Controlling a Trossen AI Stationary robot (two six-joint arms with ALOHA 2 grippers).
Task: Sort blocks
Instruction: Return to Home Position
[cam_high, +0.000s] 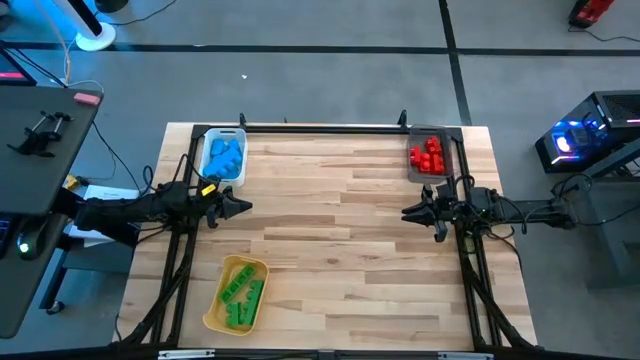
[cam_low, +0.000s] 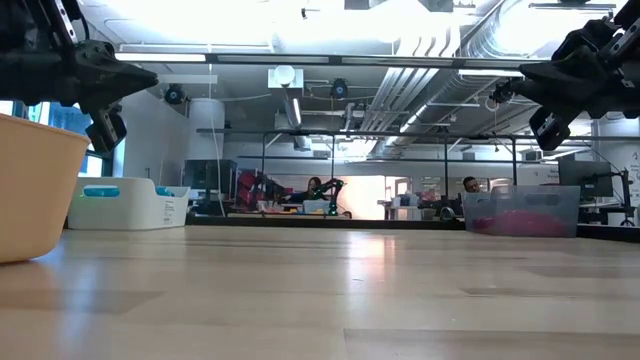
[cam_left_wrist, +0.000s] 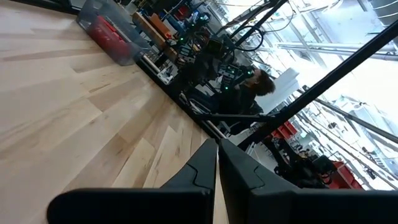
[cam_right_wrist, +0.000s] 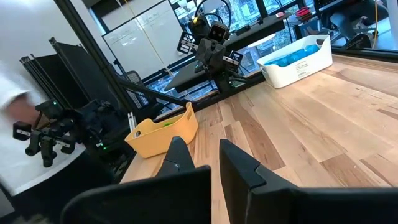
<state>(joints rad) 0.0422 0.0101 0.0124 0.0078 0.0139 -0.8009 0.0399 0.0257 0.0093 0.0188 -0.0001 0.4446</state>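
High view: pale wooden table (cam_high: 340, 240). Blue studded plastic bricks (cam_high: 225, 155) sit in a white rectangular tray (cam_high: 224, 132) at the picture's upper left. Red studded bricks (cam_high: 427, 156) sit in a clear grey tray (cam_high: 428, 131) upper right. Green studded bricks (cam_high: 242, 293) sit in a yellow plastic tray (cam_high: 248, 265) lower left. Left gripper (cam_high: 245, 207) and right gripper (cam_high: 406, 213) point inward, well apart.
Low view: both grippers hang above the tabletop.
Left wrist view: fingers (cam_left_wrist: 242, 171) pressed together, nothing held.
Right wrist view: fingers (cam_right_wrist: 239, 163) slightly parted, empty.
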